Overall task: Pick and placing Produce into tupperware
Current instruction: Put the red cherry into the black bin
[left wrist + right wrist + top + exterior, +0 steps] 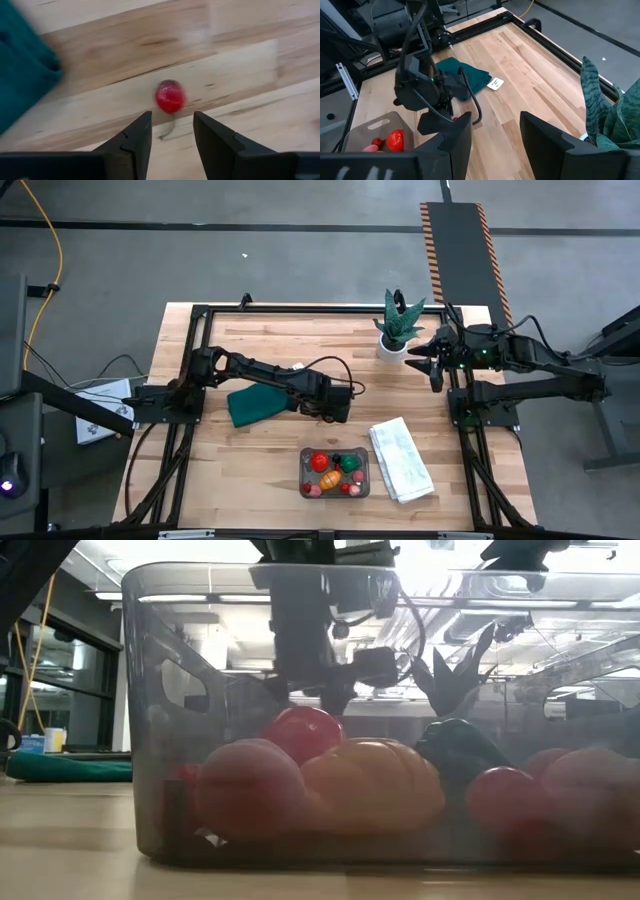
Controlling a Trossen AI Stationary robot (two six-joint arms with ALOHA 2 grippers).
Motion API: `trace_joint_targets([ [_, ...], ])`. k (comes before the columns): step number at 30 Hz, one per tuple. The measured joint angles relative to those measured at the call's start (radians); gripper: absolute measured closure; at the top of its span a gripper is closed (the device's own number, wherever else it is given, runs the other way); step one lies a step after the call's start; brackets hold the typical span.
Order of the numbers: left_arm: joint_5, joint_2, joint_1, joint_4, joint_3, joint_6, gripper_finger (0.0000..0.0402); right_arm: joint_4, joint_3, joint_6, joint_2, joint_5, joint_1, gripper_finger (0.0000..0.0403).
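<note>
The tupperware, a clear greyish container near the table's front edge, holds several toy produce pieces: red, orange, green and pink. It fills the low view. A small red round piece lies on the wood just ahead of my left gripper, which is open above the table's middle, beside the dark green cloth. My right gripper is open and empty near the potted plant at the far right.
A folded white towel lies right of the tupperware. The green spiky plant in its white pot stands at the far right. The dark green cloth lies under my left arm. Black frame rails run along the table's sides.
</note>
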Motion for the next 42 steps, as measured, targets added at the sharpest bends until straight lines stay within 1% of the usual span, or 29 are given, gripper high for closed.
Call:
trace_joint_targets([
  [9,-0.003,0.011,0.000,0.005,0.000,0.010,0.0268,-0.003,0.000,0.000,0.000,-0.001,0.000,0.0247],
  [16,-0.028,0.011,0.000,0.003,0.000,0.010,0.0268,-0.004,0.000,0.000,0.000,-0.002,0.000,0.0247],
  [24,-0.027,0.024,0.000,0.009,-0.001,0.010,0.0268,-0.004,0.000,0.000,0.000,-0.002,0.000,0.0247],
  [27,-0.026,0.036,0.000,0.034,0.002,0.010,0.0268,-0.004,0.000,0.000,0.000,-0.002,0.000,0.0247],
  [42,-0.031,0.037,0.000,0.025,0.000,0.010,0.0268,-0.004,0.000,0.000,0.000,-0.010,0.000,0.0247],
])
